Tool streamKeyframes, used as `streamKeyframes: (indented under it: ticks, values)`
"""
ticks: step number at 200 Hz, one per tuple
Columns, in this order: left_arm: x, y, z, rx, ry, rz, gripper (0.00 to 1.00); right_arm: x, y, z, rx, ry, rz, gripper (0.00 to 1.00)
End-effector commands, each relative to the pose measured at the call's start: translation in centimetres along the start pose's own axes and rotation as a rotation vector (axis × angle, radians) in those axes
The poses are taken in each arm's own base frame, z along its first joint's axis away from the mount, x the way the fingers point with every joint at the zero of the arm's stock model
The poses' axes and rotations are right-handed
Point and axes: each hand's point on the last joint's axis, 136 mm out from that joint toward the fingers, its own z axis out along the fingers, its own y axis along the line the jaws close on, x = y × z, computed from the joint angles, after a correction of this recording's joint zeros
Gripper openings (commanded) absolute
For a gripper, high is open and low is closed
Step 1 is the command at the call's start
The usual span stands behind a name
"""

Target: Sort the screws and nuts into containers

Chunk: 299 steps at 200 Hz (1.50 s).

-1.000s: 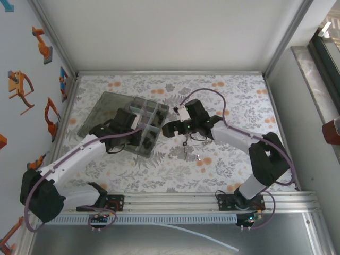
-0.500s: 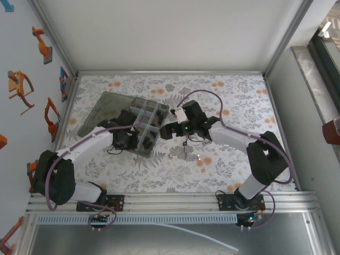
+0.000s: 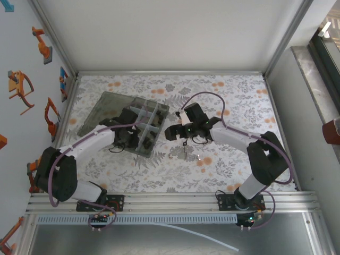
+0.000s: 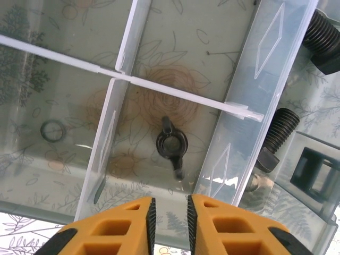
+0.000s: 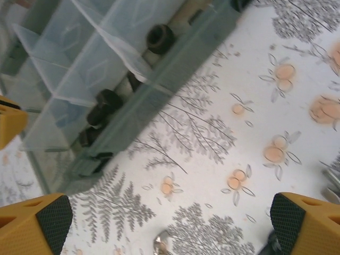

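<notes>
A translucent smoky-grey organizer box (image 4: 268, 69), split by thin pale dividers, is seen beneath the left gripper (image 4: 169, 207), whose ribbed black pads (image 4: 151, 212) are parted narrowly with nothing pinched. A thin ring nut (image 4: 51, 130) lies in the left compartment, a black winged nut (image 4: 171, 144) in the middle one just beyond the pads, and threaded black screws (image 4: 281, 133) in the right one. The right gripper (image 5: 171, 220) is spread wide and empty above the floral cloth (image 5: 212, 133), with the box up-left of it.
</notes>
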Motion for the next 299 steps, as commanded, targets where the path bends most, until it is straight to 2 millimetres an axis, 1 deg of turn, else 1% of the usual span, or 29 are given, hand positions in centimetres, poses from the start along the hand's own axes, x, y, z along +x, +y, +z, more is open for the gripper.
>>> streamKeyframes:
  ticks: [1, 17, 22, 36, 46, 63, 70, 71, 83, 100, 105, 106, 119, 135, 147, 164, 186, 206, 240, 270, 299]
  values:
    - [-1.4, -0.2, -1.2, 0.011, -0.057, -0.011, 0.25, 1.7, -1.8, -0.8, 0.093, 0.031, 0.03, 0.95]
    - [-2.2, -1.3, -2.5, 0.054, -0.113, 0.026, 0.3, 2.5, -2.3, -0.7, 0.107, 0.045, 0.053, 0.9]
    - [-2.5, -2.0, -3.1, 0.076, -0.139, 0.053, 0.32, 2.7, -2.5, -0.7, 0.114, 0.048, 0.065, 0.89]
    - [-3.3, -4.2, -4.7, 0.127, -0.222, 0.134, 0.43, 3.5, -3.0, -0.8, 0.127, 0.051, 0.086, 0.89]
    - [-3.8, -5.8, -5.5, 0.158, -0.27, 0.186, 0.48, 3.9, -3.1, -1.0, 0.126, 0.04, 0.095, 0.89]
    - [-4.6, -8.6, -5.9, 0.216, -0.296, 0.246, 0.5, 4.4, -3.3, -1.9, 0.12, 0.007, 0.106, 0.9]
    - [-4.8, -9.8, -5.6, 0.237, -0.287, 0.266, 0.5, 4.6, -3.4, -2.2, 0.119, -0.003, 0.115, 0.9]
    - [-5.0, -10.0, -5.9, 0.243, -0.295, 0.267, 0.49, 4.6, -3.4, -2.3, 0.119, -0.005, 0.116, 0.9]
    - [-5.4, -11.9, -5.1, 0.264, -0.272, 0.303, 0.49, 5.2, -3.7, -2.9, 0.115, -0.017, 0.125, 0.91]
    - [-5.5, -14.8, -3.5, 0.285, -0.224, 0.36, 0.47, 6.0, -3.9, -3.9, 0.106, -0.032, 0.141, 0.92]
    - [-5.2, -15.4, -2.7, 0.283, -0.202, 0.376, 0.47, 6.2, -4.0, -4.2, 0.103, -0.039, 0.149, 0.92]
    - [-5.4, -15.7, -2.8, 0.287, -0.207, 0.378, 0.47, 6.3, -4.0, -4.3, 0.102, -0.04, 0.15, 0.93]
    - [-5.0, -17.5, -1.2, 0.294, -0.162, 0.41, 0.47, 7.0, -4.2, -5.2, 0.093, -0.058, 0.177, 0.93]
    - [-4.4, -19.6, 0.2, 0.318, -0.119, 0.442, 0.46, 7.9, -4.3, -6.3, 0.079, -0.08, 0.194, 0.96]
    - [-4.0, -21.1, 1.0, 0.334, -0.096, 0.464, 0.46, 8.6, -4.0, -7.1, 0.064, -0.097, 0.195, 0.99]
    - [-3.5, -22.7, 1.8, 0.349, -0.073, 0.487, 0.46, 9.3, -3.9, -8.0, 0.054, -0.118, 0.194, 0.99]
    - [-2.9, -23.8, 2.9, 0.337, -0.042, 0.505, 0.45, 10.1, -3.7, -8.6, 0.037, -0.127, 0.193, 1.0]
    - [-2.4, -24.2, 3.7, 0.324, -0.018, 0.514, 0.42, 10.4, -3.7, -8.9, 0.031, -0.136, 0.192, 1.0]
    - [-1.4, -24.7, 4.7, 0.307, 0.017, 0.542, 0.37, 10.2, -3.6, -9.3, 0.037, -0.149, 0.175, 1.0]
    - [-0.8, -24.7, 5.3, 0.279, 0.038, 0.556, 0.32, 10.1, -3.6, -9.2, 0.039, -0.147, 0.166, 1.0]
    - [-0.3, -24.8, 5.9, 0.264, 0.048, 0.565, 0.3, 9.8, -3.5, -9.3, 0.039, -0.149, 0.157, 1.0]
